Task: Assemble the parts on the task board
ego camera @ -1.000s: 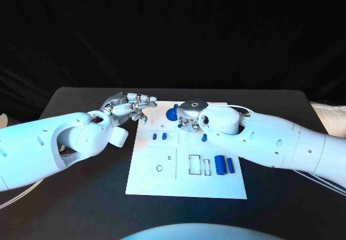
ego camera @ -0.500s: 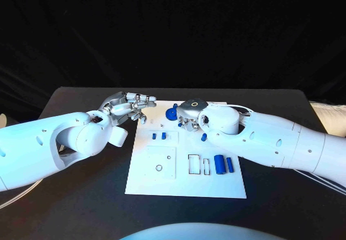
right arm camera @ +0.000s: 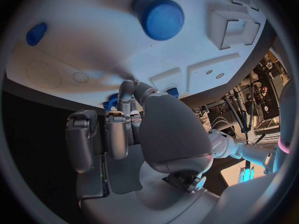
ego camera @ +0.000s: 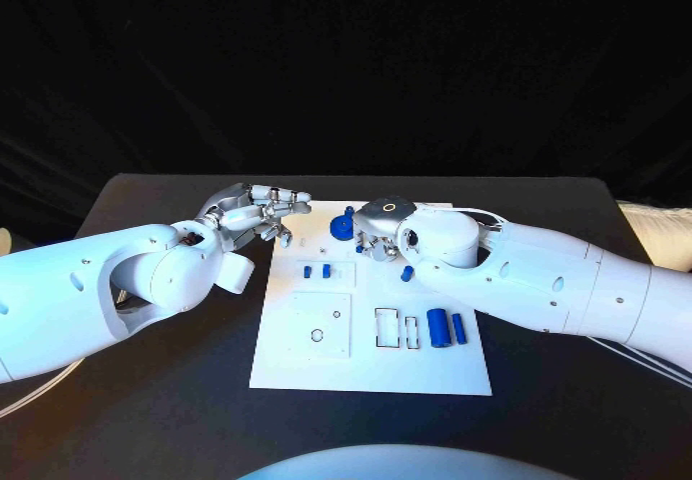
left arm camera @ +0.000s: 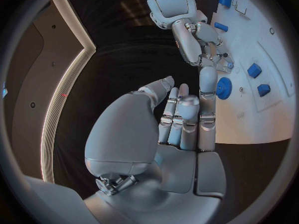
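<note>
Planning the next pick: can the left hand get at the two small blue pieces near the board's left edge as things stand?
Probably yes. The left hand hovers at the board's far left corner holding nothing, and the two small blue pieces lie bare just nearer the robot. The right hand sits further right, not over them.

The head view looks down from above onto the black worktop and the flat white rectangular task board. Each wrist view looks out close behind its own silver hand, the left hand and right hand, toward that same board.
</note>
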